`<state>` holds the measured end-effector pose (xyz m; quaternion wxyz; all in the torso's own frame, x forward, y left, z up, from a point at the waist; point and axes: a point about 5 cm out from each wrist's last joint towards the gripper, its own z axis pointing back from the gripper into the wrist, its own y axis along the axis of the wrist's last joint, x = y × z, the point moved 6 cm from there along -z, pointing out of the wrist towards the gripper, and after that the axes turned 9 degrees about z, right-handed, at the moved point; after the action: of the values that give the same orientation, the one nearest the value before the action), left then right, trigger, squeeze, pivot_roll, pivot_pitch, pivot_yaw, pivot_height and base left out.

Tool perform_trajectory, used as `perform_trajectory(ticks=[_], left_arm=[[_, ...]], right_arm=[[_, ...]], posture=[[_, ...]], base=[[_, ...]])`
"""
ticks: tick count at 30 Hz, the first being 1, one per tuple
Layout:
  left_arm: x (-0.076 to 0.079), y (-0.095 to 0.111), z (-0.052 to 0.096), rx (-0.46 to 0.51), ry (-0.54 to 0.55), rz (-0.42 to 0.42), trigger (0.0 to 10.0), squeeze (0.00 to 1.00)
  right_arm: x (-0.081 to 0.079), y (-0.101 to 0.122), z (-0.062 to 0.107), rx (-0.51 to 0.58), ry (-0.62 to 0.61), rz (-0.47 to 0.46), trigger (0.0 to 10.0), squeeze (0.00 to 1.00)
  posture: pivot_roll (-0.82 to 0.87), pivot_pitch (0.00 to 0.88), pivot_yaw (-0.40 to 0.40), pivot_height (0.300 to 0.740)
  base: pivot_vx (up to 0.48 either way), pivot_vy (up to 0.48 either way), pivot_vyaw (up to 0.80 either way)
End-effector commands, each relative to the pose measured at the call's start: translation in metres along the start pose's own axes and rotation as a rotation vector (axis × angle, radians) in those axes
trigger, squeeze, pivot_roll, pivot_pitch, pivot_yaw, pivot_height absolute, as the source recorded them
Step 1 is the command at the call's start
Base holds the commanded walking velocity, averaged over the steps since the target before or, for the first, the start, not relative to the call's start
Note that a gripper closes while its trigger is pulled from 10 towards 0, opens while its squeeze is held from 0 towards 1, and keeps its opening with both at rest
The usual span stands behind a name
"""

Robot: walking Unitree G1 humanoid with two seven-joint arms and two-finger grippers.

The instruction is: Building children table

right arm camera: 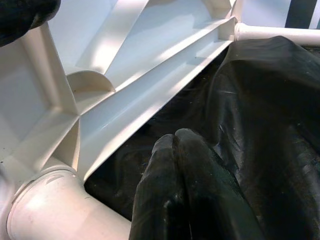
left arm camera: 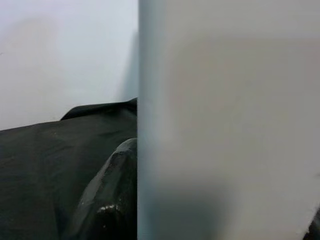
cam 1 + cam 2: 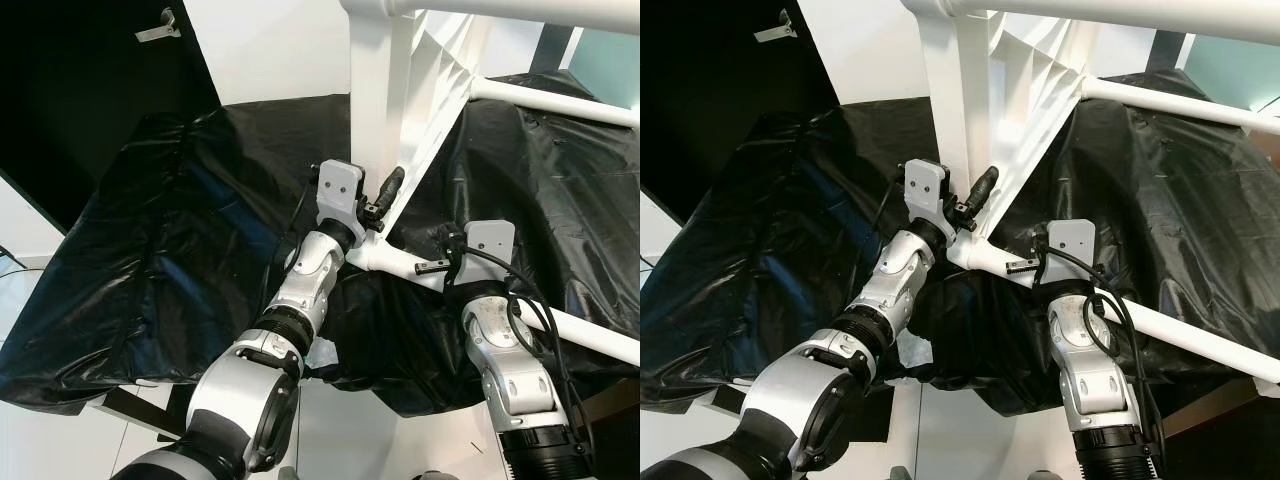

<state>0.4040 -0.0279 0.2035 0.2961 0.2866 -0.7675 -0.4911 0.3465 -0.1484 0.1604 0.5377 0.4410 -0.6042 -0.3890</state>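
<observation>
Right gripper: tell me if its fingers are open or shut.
Shut: the right gripper has its two black fingers pressed together over the black plastic sheet.

A wrinkled black plastic sheet (image 3: 180, 230) covered the worktop and hung over its near edge. The white ribbed table frame (image 3: 425, 90), with its round white legs (image 3: 590, 340), rested directly on that sheet.

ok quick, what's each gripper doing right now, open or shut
Left gripper: at the white table frame, a finger on each side of its upright; grip cannot be told.
Right gripper: shut, holding nothing.
</observation>
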Motion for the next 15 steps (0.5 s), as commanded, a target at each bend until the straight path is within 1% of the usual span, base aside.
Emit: perform_trajectory(ticks=[1,3,6,8,9,10,11,12,13,14,15], left_arm=[[-0.007,-0.011,0.011,-0.014,0.043,0.011,0.0,0.0],[-0.034,-0.009,0.021,-0.014,0.145,-0.032,0.0,0.0],[-0.064,-0.01,0.036,-0.04,0.257,-0.091,0.0,0.0],[-0.082,-0.012,0.05,-0.06,0.315,-0.125,0.0,0.0],[-0.099,-0.015,0.066,-0.077,0.371,-0.148,0.0,0.0],[-0.109,-0.016,0.076,-0.087,0.407,-0.159,0.0,0.0],[-0.115,-0.017,0.082,-0.094,0.43,-0.166,0.0,0.0],[-0.131,-0.016,0.097,-0.109,0.492,-0.19,0.0,0.0],[-0.143,-0.014,0.108,-0.119,0.538,-0.207,0.0,0.0],[-0.147,-0.013,0.112,-0.12,0.551,-0.214,0.0,0.0],[-0.155,-0.01,0.12,-0.119,0.579,-0.232,0.0,0.0]], right_arm=[[-0.003,0.001,0.001,0.003,0.009,-0.005,10.0,0.0],[-0.005,0.0,0.001,0.0,0.012,-0.008,10.0,0.0],[-0.008,0.0,0.001,0.0,0.021,-0.013,10.0,0.0],[-0.008,0.0,0.001,0.0,0.025,-0.014,10.0,0.0],[-0.008,-0.002,0.003,-0.003,0.025,-0.014,10.0,0.0],[-0.008,-0.002,0.004,-0.005,0.025,-0.014,10.0,0.0],[-0.007,-0.003,0.004,-0.007,0.025,-0.014,10.0,0.0],[-0.009,-0.003,0.004,-0.009,0.03,-0.015,10.0,0.0],[-0.011,-0.003,0.004,-0.009,0.037,-0.015,10.0,0.0],[-0.011,-0.003,0.004,-0.008,0.039,-0.015,10.0,0.0],[-0.012,-0.002,0.003,-0.006,0.046,-0.015,10.0,0.0]], posture=[[-0.16,0.025,0.101,0.74],[-0.16,0.025,0.1,0.74],[-0.15,0.027,0.096,0.74],[-0.15,0.027,0.097,0.74],[-0.15,0.027,0.098,0.74],[-0.15,0.027,0.097,0.74],[-0.14,0.027,0.097,0.74],[-0.14,0.025,0.093,0.74],[-0.13,0.025,0.089,0.74],[-0.13,0.024,0.085,0.74],[-0.12,0.024,0.083,0.74]], base=[[0.0,0.0,0.0],[0.0,0.0,0.0],[0.0,0.0,0.0],[0.0,0.0,0.0],[0.0,0.0,0.0],[0.0,0.0,0.0],[0.0,0.0,0.0],[0.0,0.0,0.0],[0.0,0.0,0.0],[0.0,0.0,0.0],[0.0,0.0,0.0]])
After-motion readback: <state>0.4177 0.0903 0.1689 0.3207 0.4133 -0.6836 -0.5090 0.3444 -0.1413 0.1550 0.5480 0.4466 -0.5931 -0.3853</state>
